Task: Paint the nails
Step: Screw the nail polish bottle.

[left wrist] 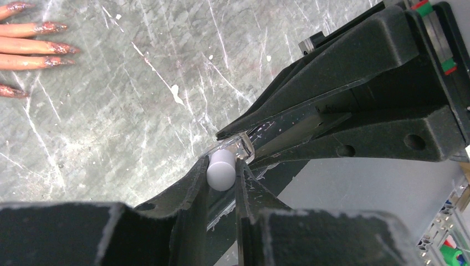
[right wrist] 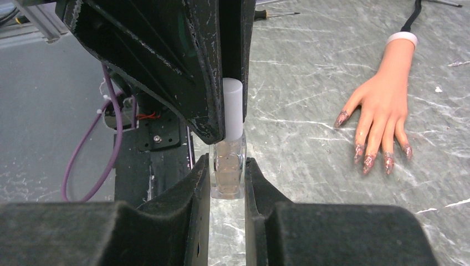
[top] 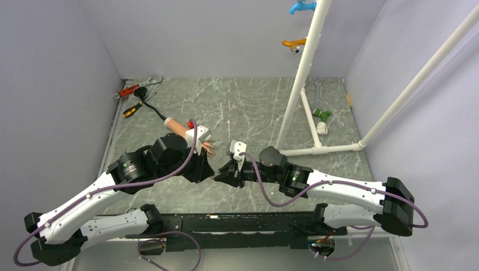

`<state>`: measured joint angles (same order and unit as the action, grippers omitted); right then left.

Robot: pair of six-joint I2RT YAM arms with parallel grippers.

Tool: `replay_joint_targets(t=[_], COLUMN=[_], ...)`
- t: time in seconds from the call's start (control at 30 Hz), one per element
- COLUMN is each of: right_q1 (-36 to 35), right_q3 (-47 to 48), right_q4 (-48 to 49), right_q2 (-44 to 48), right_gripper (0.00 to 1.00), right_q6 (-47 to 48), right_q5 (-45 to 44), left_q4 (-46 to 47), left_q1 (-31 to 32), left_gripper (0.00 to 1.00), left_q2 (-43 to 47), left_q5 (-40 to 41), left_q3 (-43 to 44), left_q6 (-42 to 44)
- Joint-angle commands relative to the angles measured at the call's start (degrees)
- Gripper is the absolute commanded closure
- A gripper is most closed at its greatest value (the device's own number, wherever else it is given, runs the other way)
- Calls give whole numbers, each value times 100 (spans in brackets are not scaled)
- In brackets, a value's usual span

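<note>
1. L gripper (left wrist: 221, 164) - fingers nearly together, pinched on the white cap (left wrist: 220, 173), one pad each side.
2. R gripper (right wrist: 227, 166) - closed on the clear bottle (right wrist: 228, 176), squeezing its flat sides low down. Bottle is tilted w/ the cap toward L.
3. Two grips on one small item, so I read this as the uncapping step; no brush is out yet.
4. Bottle looks like glass: light, stiff, slick, prob. chippable. Flat faces are the right place for R's pads. Cap is a smooth narrow cylinder, so it's best held mid-height and square or it'll squirt out on the twist.
5. Nails (right wrist: 368, 162) - tiny, pointed, glittery reddish, on the mannequin hand (right wrist: 382, 100). It lies palm down on the table (right wrist: 310, 83), off to one side of the bottle and apart from both grippers, fingertips pointing toward the arms.
6. Nails look hard and glossy, nothing to grab, so a light brush stroke only.
7. The hand looks light and lies loose, so a firm push could slide it. If it needs steadying, take it at the forearm by the white cuff (right wrist: 402, 37), not the thin fingers.
</note>
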<state>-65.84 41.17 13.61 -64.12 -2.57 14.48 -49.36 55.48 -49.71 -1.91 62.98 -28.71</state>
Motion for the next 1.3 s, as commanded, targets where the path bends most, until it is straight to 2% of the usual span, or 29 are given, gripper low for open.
replay_joint_targets(t=[0.0,0.17,0.67,0.97,1.1,1.2,1.27], right_q1=[-25,-25,-25,-24,-21,-24,-29], right_q3=[188,145,-38,-111,-97,-115,-110], right_q4=[381,395,610,693,671,664,634], right_q2=[113,220,518,576,583,592,584], right_gripper=[100,100,100,100,100,100,100], right_q6=[42,49,48,71,74,73,85], right_q5=[141,299,1076,1336,1379,1403,1416], left_q4=[274,213,696,1080,1128,1115,1107], left_q1=[17,22,15,14,16,15,15], left_gripper=[88,90,94,93,89,80,69], left_q2=[65,157,417,676,705,717,733], left_q5=[-201,-343,-1628,-2322,-2610,-2718,-2744], left_q3=[-3,21,14,-162,-182,-190,-204], left_q6=[292,485,1186,1632,1845,2020,2097])
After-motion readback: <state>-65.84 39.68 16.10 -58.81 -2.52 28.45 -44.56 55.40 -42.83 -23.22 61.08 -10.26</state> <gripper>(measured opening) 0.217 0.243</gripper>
